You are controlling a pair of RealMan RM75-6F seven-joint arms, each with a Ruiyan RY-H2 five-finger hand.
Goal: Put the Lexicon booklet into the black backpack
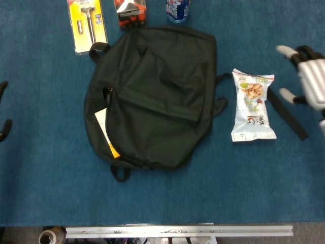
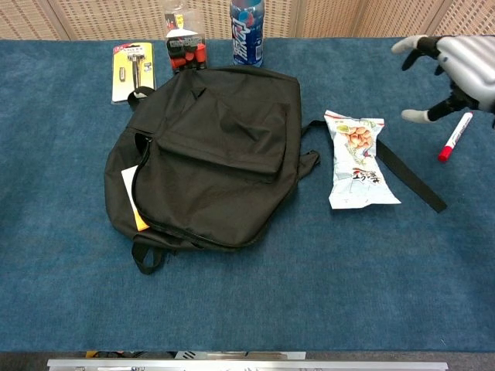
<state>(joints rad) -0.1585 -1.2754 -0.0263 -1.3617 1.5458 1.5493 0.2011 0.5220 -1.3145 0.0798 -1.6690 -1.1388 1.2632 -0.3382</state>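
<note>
1. Mostly hidden: the Lexicon booklet (image 1: 105,131) shows only as a white and orange sliver at the zip opening on the left side of the black backpack (image 1: 152,96); the rest sits inside, so its cover cannot be read.
2. Cut off: the left hand (image 1: 4,109) appears only as dark fingertips at the left edge of the head view, and whether it is spread or curled cannot be told. The chest view does not show it.
3. Backpack lies flat on the blue surface (image 2: 309,286), front pocket up, a loose strap (image 2: 408,176) trailing right past the snack bag (image 2: 357,160).
4. Along the far edge: a yellow blister pack (image 2: 133,69), a red-and-black packet (image 2: 184,48) and a drink can (image 2: 247,31), the first two touching or nearly touching the backpack's top.
5. Right hand (image 2: 456,66) hovers at the right edge above the surface, fingers apart, holding nothing; a red marker (image 2: 455,137) lies just below it.
6. Right hand is partly cropped in both views.
</note>
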